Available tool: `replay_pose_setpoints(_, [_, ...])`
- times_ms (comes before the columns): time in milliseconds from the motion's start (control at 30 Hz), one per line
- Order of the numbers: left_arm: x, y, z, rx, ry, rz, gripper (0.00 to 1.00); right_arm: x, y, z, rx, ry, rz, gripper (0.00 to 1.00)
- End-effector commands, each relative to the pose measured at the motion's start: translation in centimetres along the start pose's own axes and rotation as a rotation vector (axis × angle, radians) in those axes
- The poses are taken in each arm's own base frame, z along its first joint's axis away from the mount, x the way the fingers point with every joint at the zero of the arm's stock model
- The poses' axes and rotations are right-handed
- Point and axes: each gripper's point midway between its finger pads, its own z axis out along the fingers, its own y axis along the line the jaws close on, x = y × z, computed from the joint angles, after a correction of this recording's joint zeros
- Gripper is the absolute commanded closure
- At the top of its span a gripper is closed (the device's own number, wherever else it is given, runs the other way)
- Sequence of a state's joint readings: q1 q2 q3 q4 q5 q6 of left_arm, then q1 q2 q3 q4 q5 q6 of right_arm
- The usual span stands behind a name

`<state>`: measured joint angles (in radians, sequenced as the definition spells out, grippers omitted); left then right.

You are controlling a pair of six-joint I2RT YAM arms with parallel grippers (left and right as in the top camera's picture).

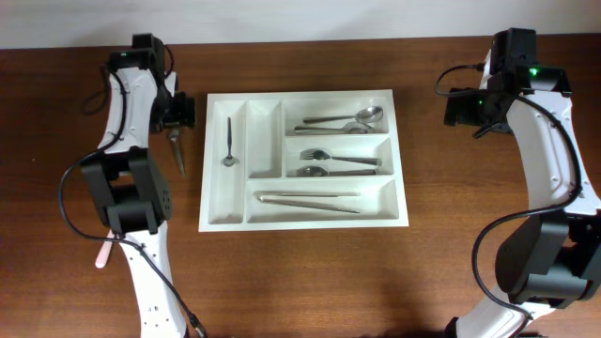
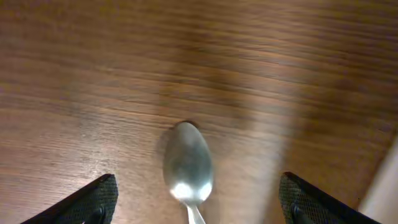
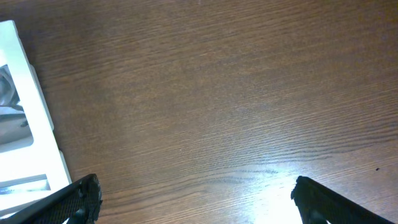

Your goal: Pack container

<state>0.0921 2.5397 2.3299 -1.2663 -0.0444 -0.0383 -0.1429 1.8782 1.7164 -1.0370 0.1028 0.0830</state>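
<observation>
The tray [image 1: 305, 225] sits mid-table [image 1: 310, 282]. Inside: a small spoon [image 1: 229, 143] in the leftmost slot, spoons [image 1: 343, 120] far right, forks [image 1: 338, 161] just nearer, long thin utensils [image 1: 308, 200] nearest. A loose spoon [image 1: 177, 150] lies just left of the tray.

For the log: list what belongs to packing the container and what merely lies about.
Belongs to the job: container; loose spoon on the table beside it; open left pincer straddling that spoon; spoons, forks and long pair already packed.
Lying about: pink strip near the left arm, unidentifiable; open right pincer over bare table.
</observation>
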Motion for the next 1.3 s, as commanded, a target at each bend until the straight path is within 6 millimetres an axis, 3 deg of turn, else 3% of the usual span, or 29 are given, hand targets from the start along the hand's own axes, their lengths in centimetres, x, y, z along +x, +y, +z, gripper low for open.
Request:
replay_pose_setpoints(0, [-0.4,1.4,-0.3,-0.062,-0.02,-0.147,0.15,-0.8,0.0,-1.6,-0.008,-0.041,0.017,0.01])
replay_pose_setpoints(633, [1.1,1.4,-0.2,-0.076,0.038,-0.265,0.19,-0.8,0.0,-1.6,-0.008,-0.041,0.016,0.01])
replay_pose_setpoints(967, [2.4,1.2,2.5,-0.087,0.109,-0.282,0.23,-0.8,0.0,-1.6,-0.008,-0.041,0.017,0.01])
replay_pose_setpoints(1267, [2.6,1.1,4.9,-0.092,0.135,-0.28,0.41,-0.8,0.0,-1.6,-0.008,-0.041,0.016,0.01])
